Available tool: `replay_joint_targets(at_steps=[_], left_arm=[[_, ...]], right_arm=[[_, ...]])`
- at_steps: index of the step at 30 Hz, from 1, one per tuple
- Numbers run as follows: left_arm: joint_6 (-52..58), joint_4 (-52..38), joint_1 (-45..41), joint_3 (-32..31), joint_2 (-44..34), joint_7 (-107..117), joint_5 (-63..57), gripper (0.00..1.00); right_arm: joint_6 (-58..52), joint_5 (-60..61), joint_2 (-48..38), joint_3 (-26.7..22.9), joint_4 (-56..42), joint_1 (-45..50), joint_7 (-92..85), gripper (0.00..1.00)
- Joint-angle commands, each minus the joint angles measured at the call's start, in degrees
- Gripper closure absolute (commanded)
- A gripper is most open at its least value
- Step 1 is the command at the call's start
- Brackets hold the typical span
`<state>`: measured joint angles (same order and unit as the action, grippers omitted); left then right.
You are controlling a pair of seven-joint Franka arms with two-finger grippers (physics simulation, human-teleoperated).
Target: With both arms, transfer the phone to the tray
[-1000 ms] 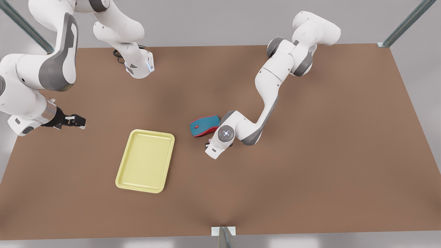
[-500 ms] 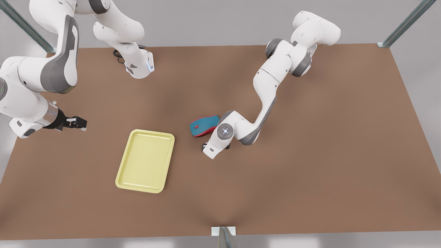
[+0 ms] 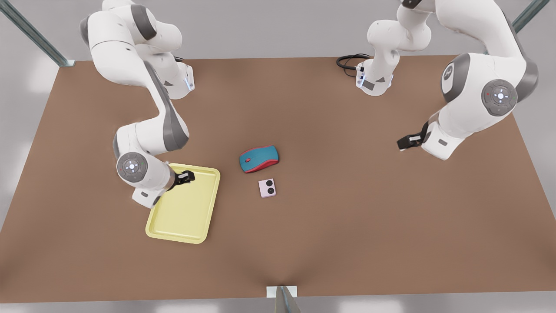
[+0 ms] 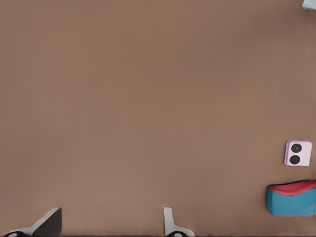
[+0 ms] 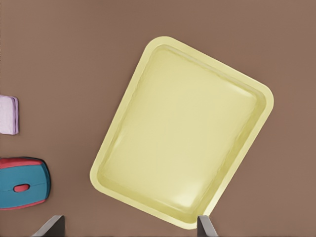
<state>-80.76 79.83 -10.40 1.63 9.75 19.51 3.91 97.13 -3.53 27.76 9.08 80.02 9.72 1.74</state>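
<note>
While the tray (image 3: 204, 226) is partly arm-covered, the phone (image 3: 266, 188) lies exposed.

One phone (image 3: 266, 188), one tray (image 3: 184, 204), one mouse (image 3: 258, 159), two arms (image 3: 143, 143)

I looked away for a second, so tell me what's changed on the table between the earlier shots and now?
The left pincer, which was down beside the computer mouse, has pulled away to the front view's right and is open, leaving the phone bare on the table. The right pincer, open, has swung in over the tray corner. Mouse and tray stayed put.
</note>
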Motion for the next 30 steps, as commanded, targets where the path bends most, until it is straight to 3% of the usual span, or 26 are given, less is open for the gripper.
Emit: replay_joint_targets(at_steps=[1,5,10,13,24,30], left_arm=[[5.9,-0.6,0.0,0.0,-0.1,-22.6,4.0,0.00],[5.8,-0.4,0.0,0.1,0.9,-23.3,4.1,0.00],[5.4,-0.4,0.0,0.1,1.8,-23.3,4.1,0.00],[5.3,-0.5,0.0,0.1,1.9,-23.3,4.2,0.00],[5.0,-0.5,0.0,0.0,2.4,-23.5,4.2,0.00],[4.1,-0.5,0.0,0.0,2.5,-23.5,4.2,0.00]], right_arm=[[6.6,-1.0,2.1,0.1,0.0,2.0,26.5,0.00],[11.2,-0.9,7.1,0.1,-0.7,8.5,42.5,0.00],[12.9,-0.8,17.9,0.1,-14.1,14.1,58.7,0.00],[12.9,-0.6,19.6,0.1,-14.8,18.7,66.5,0.00],[19.4,-0.1,25.8,0.9,-11.8,21.0,65.6,0.00],[20.8,0.6,26.0,2.3,-11.7,22.1,43.5,0.00]])
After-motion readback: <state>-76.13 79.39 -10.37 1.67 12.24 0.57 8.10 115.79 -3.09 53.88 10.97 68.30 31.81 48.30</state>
